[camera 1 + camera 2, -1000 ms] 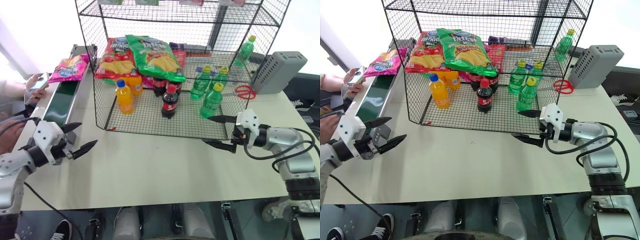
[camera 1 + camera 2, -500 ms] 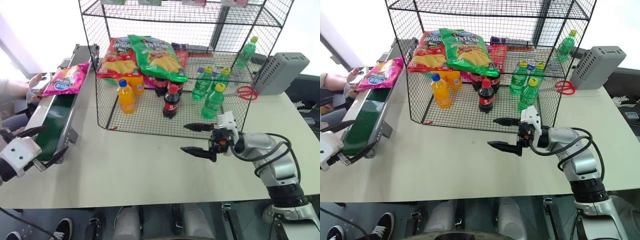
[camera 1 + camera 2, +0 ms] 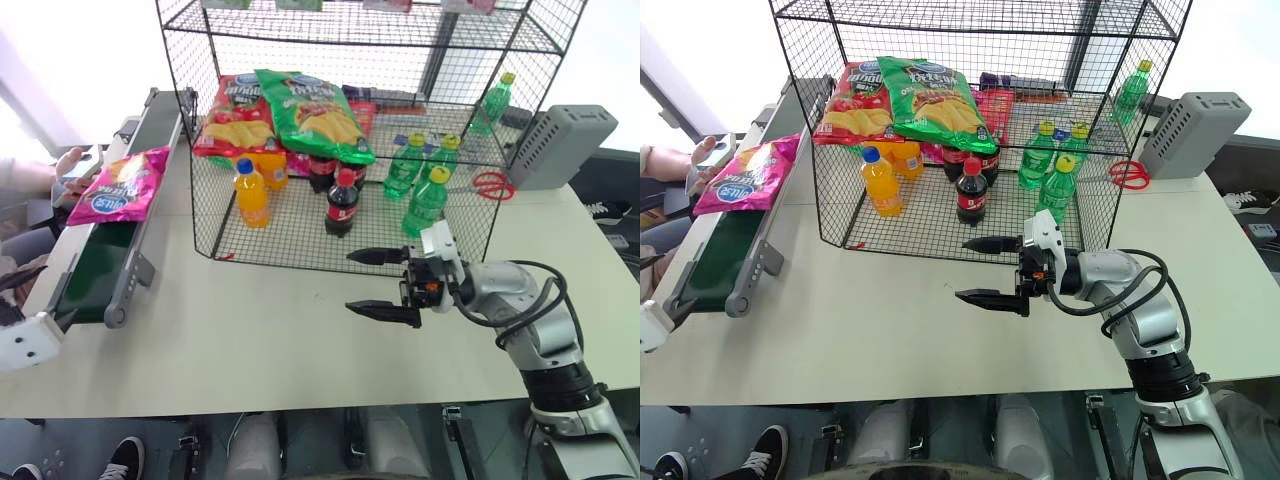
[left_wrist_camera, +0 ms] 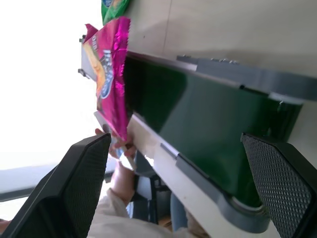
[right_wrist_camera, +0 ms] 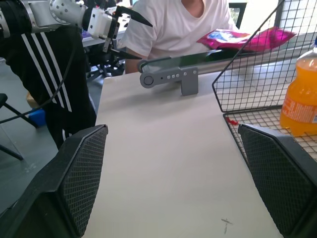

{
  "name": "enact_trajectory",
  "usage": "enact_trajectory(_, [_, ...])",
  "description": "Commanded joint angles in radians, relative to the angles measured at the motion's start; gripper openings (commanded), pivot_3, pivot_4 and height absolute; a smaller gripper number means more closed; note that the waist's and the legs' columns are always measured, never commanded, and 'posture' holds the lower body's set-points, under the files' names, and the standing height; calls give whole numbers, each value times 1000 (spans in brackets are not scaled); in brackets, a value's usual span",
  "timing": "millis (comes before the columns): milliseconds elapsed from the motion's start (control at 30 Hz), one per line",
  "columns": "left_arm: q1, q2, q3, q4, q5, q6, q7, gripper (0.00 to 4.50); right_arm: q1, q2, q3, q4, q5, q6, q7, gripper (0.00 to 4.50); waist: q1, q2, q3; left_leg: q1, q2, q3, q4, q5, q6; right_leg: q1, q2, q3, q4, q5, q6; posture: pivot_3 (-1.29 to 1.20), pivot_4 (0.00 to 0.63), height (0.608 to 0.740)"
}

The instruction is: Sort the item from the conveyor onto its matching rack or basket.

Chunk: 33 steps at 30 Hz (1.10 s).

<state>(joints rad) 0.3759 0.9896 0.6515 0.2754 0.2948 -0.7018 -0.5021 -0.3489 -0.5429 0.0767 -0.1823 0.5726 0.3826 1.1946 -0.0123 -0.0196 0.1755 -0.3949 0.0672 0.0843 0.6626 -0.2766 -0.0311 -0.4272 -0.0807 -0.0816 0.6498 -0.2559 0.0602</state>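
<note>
The pink chip bag point(image 3: 120, 186) now lies further down the green conveyor point(image 3: 95, 268), at the left of the head view and nearer the camera than a second ago, when it sat at the belt's far end beside the black wire rack point(image 3: 330, 130). The right gripper point(image 3: 382, 284) has swung in from the right edge toward the middle of the frame, jaws spread wide and empty, hovering over the table point(image 3: 260, 330) just in front of the rack. The left gripper point(image 5: 130, 30) has drawn back to the lower left corner; it too stands wide open, holding nothing (the right wrist view shows its black fingers parted near the conveyor's end).

The bag carries a round blue logo, its lettering too small to read. The labels on the red and green bags in the rack cannot be read either.

The table is pale beige. A person in a white shirt point(image 5: 183, 20) sits behind the conveyor.
</note>
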Motion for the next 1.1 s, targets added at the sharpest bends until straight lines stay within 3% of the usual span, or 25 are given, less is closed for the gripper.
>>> enact_trajectory(33, [-18,29,-4,34,13,-24,60,4500,-14,8,-1,-43,24,8,-4,4386,-1,0,0,0,0,0,0,0,0,0,0,0,0,0,0,0,150,740])
enact_trajectory(933, [-150,49,-221,107,43,-20,182,4500,-50,3,-46,6,-47,-112,-49,4386,0,0,0,0,0,1,0,0,0,0,0,0,0,0,0,0,150,740])
enact_trajectory(1033, [-164,52,-243,117,31,-25,178,3284,-57,-3,-49,18,-51,-126,-51,4500,0,0,0,0,0,1,0,0,0,0,0,0,0,0,0,0,150,740])
enact_trajectory(1100, [-172,54,-251,119,23,-23,175,2227,-57,-9,-55,24,-54,-132,-52,4500,0,0,0,0,0,1,0,0,0,0,0,0,0,0,0,0,150,740])
